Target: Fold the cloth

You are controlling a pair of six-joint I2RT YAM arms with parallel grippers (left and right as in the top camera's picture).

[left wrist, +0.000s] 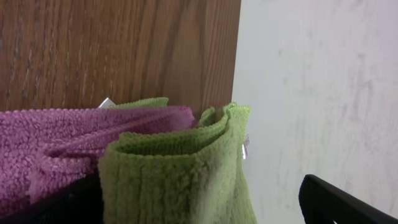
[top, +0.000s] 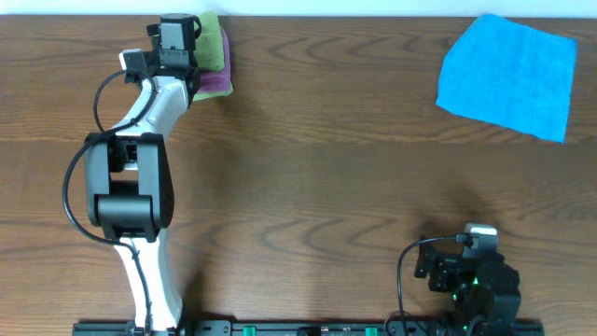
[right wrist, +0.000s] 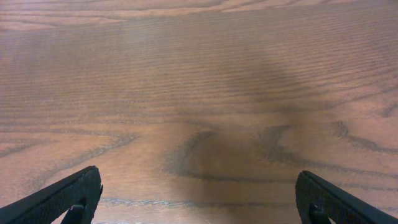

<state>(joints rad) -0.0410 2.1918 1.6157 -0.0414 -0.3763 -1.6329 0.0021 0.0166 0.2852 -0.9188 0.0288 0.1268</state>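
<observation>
The lime-green cloth [top: 213,39] lies folded in several layers on top of the pinkish-purple folded cloth [top: 216,82] at the table's far left edge. In the left wrist view the green cloth [left wrist: 180,174] fills the space between my fingers, with a small white tag [left wrist: 245,146] at its right edge; the purple cloth [left wrist: 56,137] lies under it to the left. My left gripper [top: 180,28] [left wrist: 199,214] is open, its fingers spread on either side of the green fold. My right gripper [top: 478,233] [right wrist: 199,199] is open and empty over bare wood.
A bright blue cloth [top: 508,75] lies spread flat at the far right. The table's far edge [left wrist: 236,74] runs right beside the stacked cloths, with a white surface beyond it. The wooden table [top: 326,187] lies between the arms.
</observation>
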